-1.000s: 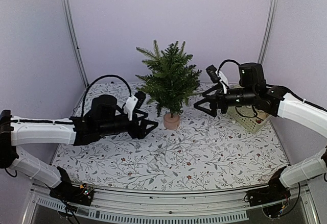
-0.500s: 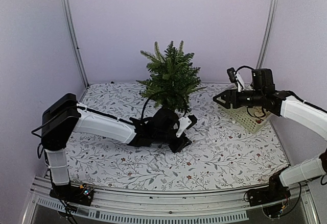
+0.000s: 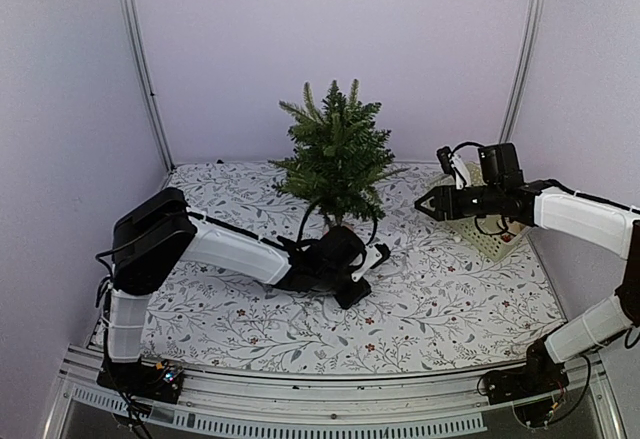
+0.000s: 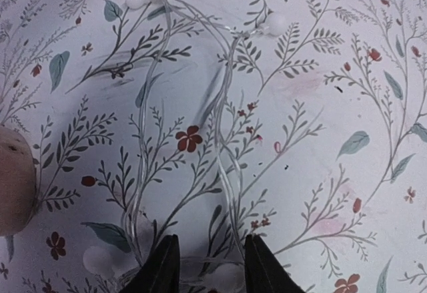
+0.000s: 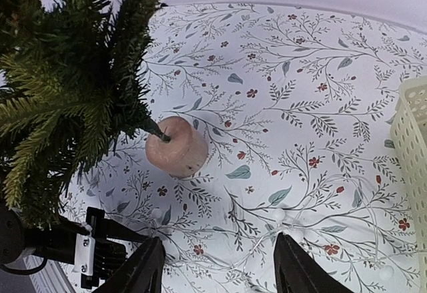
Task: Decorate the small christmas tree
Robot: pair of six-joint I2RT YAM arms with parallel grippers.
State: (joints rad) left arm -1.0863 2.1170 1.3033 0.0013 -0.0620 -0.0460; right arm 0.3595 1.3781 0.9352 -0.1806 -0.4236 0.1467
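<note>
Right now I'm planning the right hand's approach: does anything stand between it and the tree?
Nothing visible does. The right hand hangs in open air beside the tree; the left hand and the light string sit lower, near the table.

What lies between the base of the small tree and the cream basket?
In the right wrist view, flowered cloth lies between tree base and basket, with a clear bulb string across its nearer part.
</note>
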